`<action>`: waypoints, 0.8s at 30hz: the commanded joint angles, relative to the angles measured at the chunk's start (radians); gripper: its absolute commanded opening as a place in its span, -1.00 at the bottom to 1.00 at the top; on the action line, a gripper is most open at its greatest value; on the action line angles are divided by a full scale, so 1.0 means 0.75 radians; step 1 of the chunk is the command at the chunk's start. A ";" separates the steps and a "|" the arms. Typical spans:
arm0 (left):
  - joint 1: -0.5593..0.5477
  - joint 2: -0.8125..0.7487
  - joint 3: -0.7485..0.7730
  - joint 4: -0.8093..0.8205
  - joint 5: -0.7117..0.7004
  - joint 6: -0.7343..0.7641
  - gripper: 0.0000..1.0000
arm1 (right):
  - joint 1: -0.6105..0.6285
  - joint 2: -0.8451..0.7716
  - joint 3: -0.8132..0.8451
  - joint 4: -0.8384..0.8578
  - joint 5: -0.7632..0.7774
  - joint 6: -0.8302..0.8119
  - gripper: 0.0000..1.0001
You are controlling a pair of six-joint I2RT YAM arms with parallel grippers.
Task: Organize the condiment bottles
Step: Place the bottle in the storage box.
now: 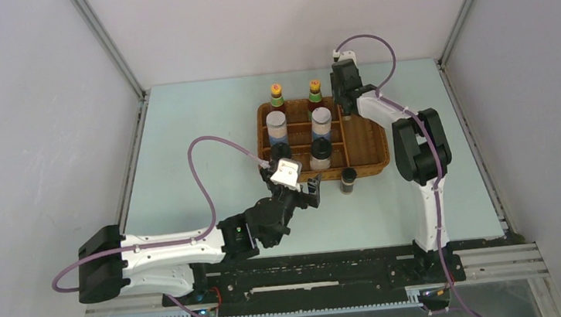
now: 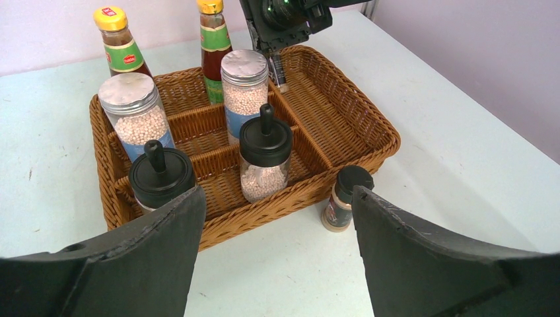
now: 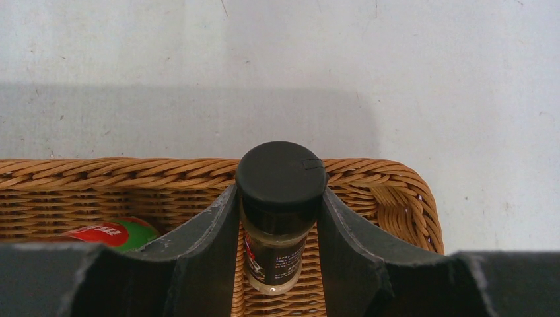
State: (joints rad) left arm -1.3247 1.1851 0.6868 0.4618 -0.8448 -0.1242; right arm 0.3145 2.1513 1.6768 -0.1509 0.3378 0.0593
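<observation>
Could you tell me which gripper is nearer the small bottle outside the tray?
Left: left gripper open, well above and some way off from the bottle; right gripper at the tray's far side.

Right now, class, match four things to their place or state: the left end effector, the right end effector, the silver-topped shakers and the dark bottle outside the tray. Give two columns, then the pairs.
Things
1. left end effector
2. right end effector
3. shakers
4. loose dark bottle

Places or states
A. upright on the table, beside the tray
B. open, holding nothing
C. upright inside the tray
D. shut on a small dark bottle

Pairs: 1-B, 2-D, 3-C, 4-A
</observation>
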 commanded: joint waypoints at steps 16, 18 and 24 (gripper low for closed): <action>0.006 -0.006 0.054 0.071 -0.017 -0.016 0.69 | -0.004 0.023 0.092 -0.029 -0.035 0.033 0.19; 0.007 -0.007 0.052 0.070 -0.017 -0.016 0.69 | -0.006 0.025 0.093 -0.028 -0.038 0.036 0.18; 0.007 -0.006 0.051 0.072 -0.017 -0.014 0.69 | -0.013 0.029 0.109 -0.033 -0.043 0.032 0.15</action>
State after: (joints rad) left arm -1.3235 1.1851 0.6868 0.4698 -0.8444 -0.1246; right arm 0.3115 2.1620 1.7020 -0.1764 0.3134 0.0696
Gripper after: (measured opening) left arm 0.849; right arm 0.578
